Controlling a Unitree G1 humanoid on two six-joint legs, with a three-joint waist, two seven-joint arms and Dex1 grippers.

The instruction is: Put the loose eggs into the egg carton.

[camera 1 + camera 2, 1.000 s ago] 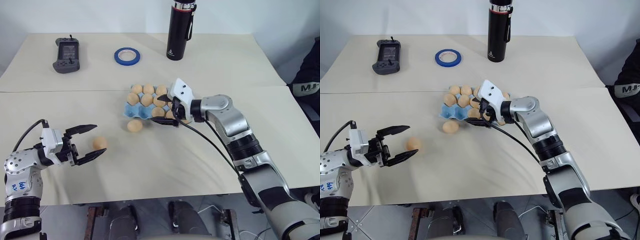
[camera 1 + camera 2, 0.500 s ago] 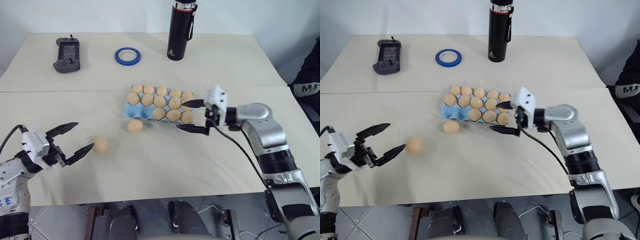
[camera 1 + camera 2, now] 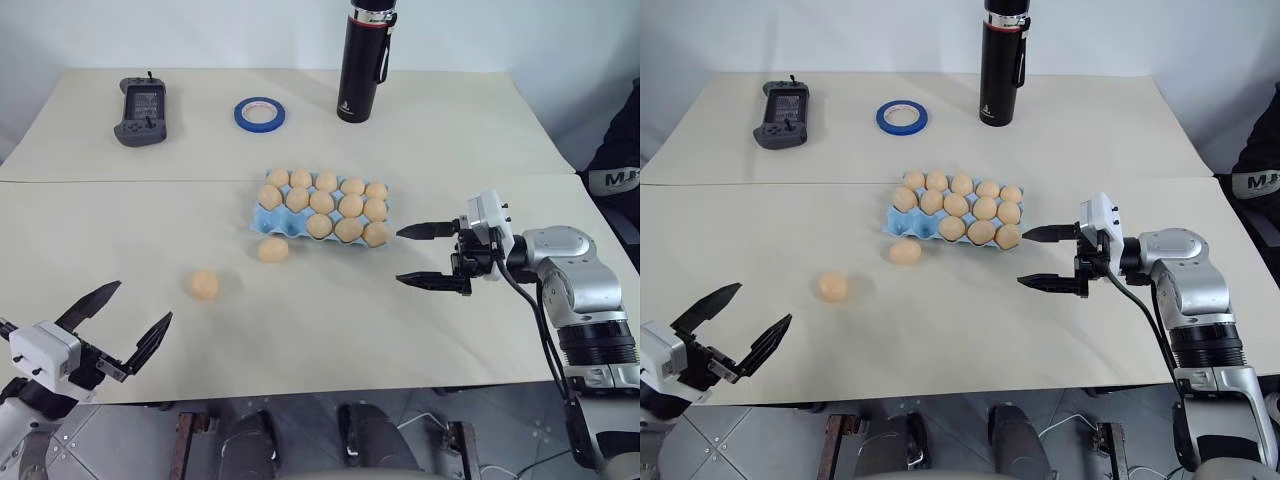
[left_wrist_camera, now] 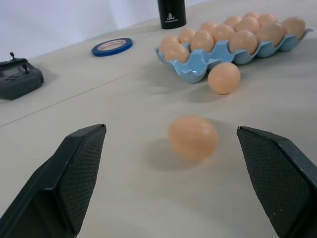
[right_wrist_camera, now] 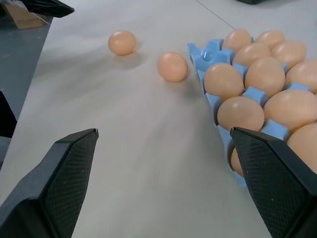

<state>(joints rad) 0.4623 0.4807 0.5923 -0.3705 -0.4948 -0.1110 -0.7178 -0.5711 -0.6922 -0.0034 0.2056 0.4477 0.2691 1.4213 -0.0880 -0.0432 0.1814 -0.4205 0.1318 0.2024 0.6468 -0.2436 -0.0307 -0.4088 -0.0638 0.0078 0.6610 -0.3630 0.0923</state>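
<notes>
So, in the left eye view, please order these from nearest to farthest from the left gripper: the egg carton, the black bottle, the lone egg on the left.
From the left gripper:
1. Lone egg, just ahead on the table.
2. Egg carton, mid-table.
3. Black bottle, far edge.

black flask (image 3: 364,60) upright | blue tape roll (image 3: 259,112) | grey controller (image 3: 145,98) | table (image 3: 450,130)

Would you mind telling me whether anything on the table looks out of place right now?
Yes: two loose eggs lie on the table, one beside the egg carton by its empty corner cup, another apart.
</notes>
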